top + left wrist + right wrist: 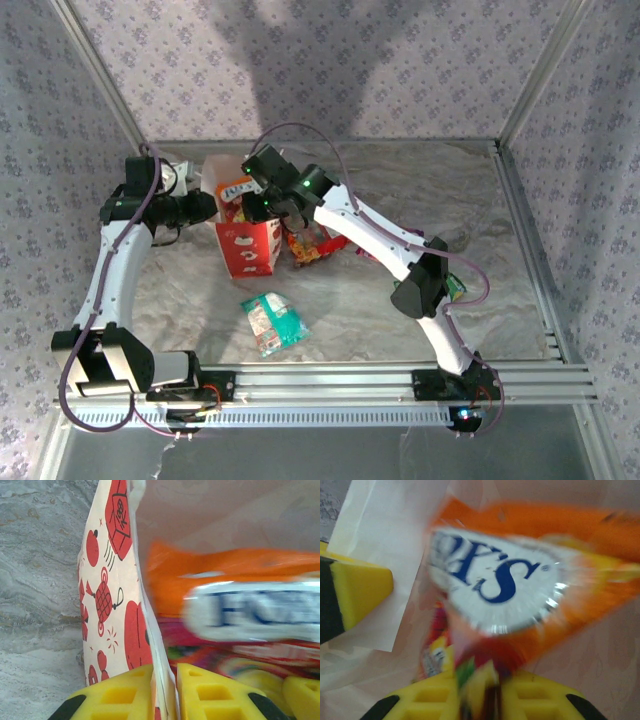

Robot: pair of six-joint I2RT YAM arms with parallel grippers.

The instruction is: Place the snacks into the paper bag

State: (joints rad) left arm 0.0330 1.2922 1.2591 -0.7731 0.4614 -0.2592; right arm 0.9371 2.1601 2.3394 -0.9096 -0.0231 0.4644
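1. My left gripper (165,675) pinches the paper bag (107,605) wall, fingers nearly together.
2. The orange-yellow packet (545,525) sits between my right gripper (477,682) fingers inside the bag mouth; blur hides whether they clamp it.

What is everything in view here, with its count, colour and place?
paper bag: one, white with red prints, standing at centre-left.
orange packet: one, orange with a white label, in the bag's mouth.
teal packet: one, teal, flat in front of the bag.
red packet: count unclear, red-yellow, beside the bag's right.
green packet: one, green, far right, partly hidden.
left gripper: yellow fingers, pinching the bag's wall.
right gripper: yellow fingers, orange packet's end between them.
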